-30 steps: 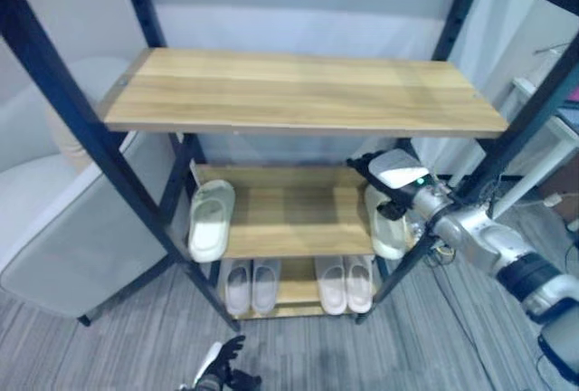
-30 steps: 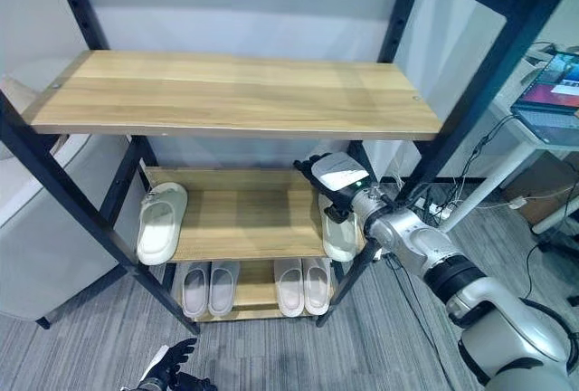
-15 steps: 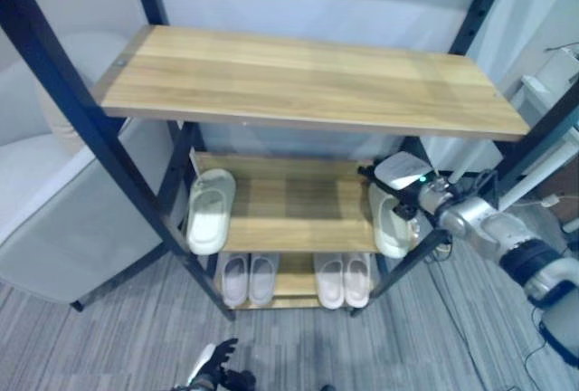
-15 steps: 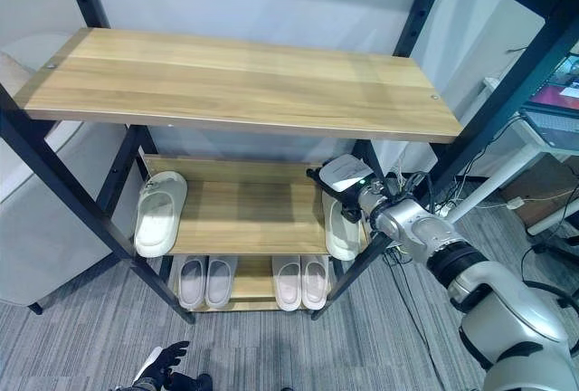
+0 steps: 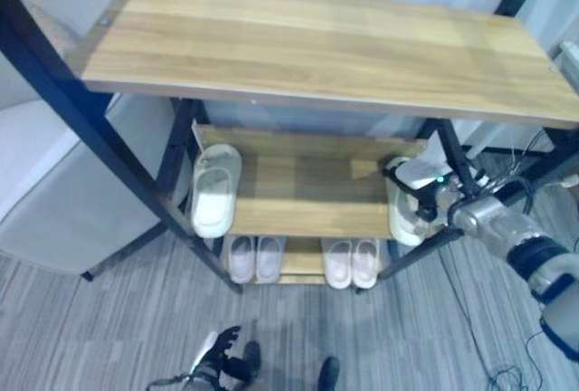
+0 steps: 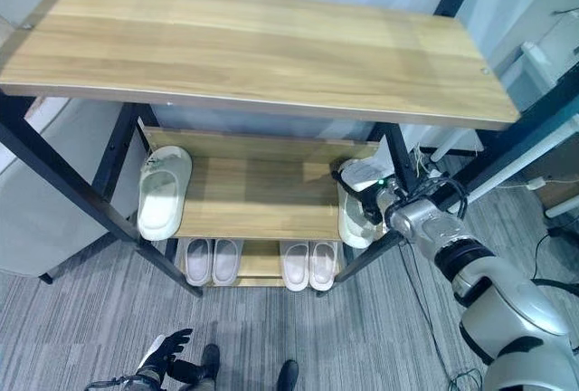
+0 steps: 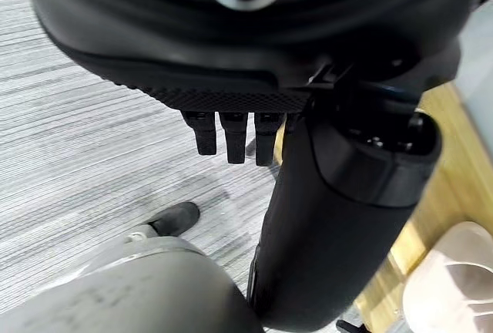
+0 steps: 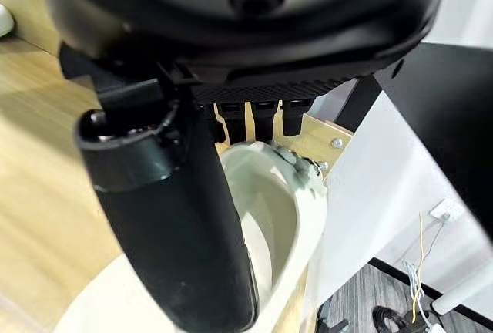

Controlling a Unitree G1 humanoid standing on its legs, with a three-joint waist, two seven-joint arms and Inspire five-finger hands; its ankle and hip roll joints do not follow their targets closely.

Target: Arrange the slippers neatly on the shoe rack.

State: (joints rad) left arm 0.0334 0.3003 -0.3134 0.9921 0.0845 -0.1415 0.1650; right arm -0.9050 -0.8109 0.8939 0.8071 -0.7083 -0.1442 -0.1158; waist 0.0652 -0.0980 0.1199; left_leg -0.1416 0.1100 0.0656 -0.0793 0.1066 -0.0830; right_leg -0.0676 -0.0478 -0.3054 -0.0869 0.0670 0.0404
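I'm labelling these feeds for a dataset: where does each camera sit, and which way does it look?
Left and right eye views: on the head, looking down at the shoe rack; right arm reaches to the right slipper; both share this scene.
Left wrist view: on the left wrist, along the left robot hand toward the floor.
Right wrist view: on the right wrist, along the right robot hand at the same slipper.

1. Shoe rack [image 5: 81, 110]: matt black metal posts, shelves of light wood with visible grain, smooth satin finish.
2. Slippers [image 5: 215, 190]: off-white, smooth matt foam or rubber look; same on slipper [image 8: 269, 217] by the right hand.
3. Right hand [image 8: 177, 217]: dark plastic, smooth, slight sheen; arm silver-grey, glossy.
4. Left hand [image 7: 231, 136]: dark matt plastic.
5. Floor [image 5: 90, 337]: grey carpet, striped rough weave.
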